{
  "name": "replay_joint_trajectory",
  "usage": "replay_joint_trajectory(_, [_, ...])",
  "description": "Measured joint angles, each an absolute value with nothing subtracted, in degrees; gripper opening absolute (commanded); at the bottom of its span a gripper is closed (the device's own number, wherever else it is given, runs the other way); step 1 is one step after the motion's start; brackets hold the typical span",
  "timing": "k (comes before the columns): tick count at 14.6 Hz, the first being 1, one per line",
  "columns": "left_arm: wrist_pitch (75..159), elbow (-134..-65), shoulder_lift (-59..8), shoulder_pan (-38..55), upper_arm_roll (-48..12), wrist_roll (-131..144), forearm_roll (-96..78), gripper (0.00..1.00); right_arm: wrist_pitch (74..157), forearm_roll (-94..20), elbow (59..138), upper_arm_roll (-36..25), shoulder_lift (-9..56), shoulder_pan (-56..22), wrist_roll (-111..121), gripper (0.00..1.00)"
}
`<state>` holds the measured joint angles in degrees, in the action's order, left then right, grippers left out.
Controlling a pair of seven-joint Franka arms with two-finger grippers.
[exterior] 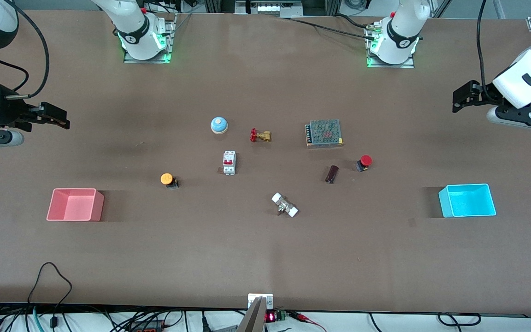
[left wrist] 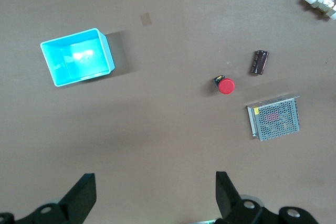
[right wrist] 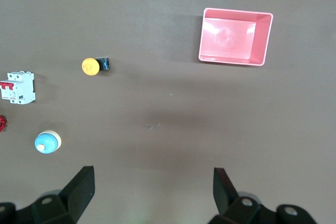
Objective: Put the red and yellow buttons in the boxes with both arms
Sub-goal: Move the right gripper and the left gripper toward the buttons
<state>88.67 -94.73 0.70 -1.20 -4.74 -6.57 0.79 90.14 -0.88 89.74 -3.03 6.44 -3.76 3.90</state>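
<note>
Both grippers wide apart, empty, high over the counter (exterior: 265, 258) ends. Left gripper (left wrist: 152, 192) above bare counter; red button (left wrist: 226, 85) ahead, brown block (left wrist: 259, 62) and mesh unit (left wrist: 273, 117) close by, risk of a knock. Right gripper (right wrist: 152, 190): yellow button (right wrist: 91, 66) ahead, standing upright. Pink box (right wrist: 235, 36) and cyan box (left wrist: 77, 57) empty.

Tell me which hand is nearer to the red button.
Left. The left hand hangs open over the table's left-arm end, near the cyan box, fairly close to the red button. The right hand waits open at the opposite end, much farther off.
</note>
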Motion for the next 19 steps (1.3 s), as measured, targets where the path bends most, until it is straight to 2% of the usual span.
replay_joint_trajectory(11, [87.7,-94.8,-0.2,-0.8,-4.9,-6.2,0.8,1.00,90.1,-0.9,89.7,-3.0,8.0,-3.8,4.5,1.00])
replay_joint_trajectory(14, [87.9,-94.9,-3.1,-0.6,-6.1,-5.6,0.8,1.00,90.4,-1.0,89.7,-2.9,10.3,-3.9,4.6,1.00])
replay_joint_trajectory(19, [93.6,-94.9,-8.8,-0.3,-10.1,3.9,0.8,1.00,96.9,-1.0,90.2,-2.4,14.7,-6.5,4.2,1.00])
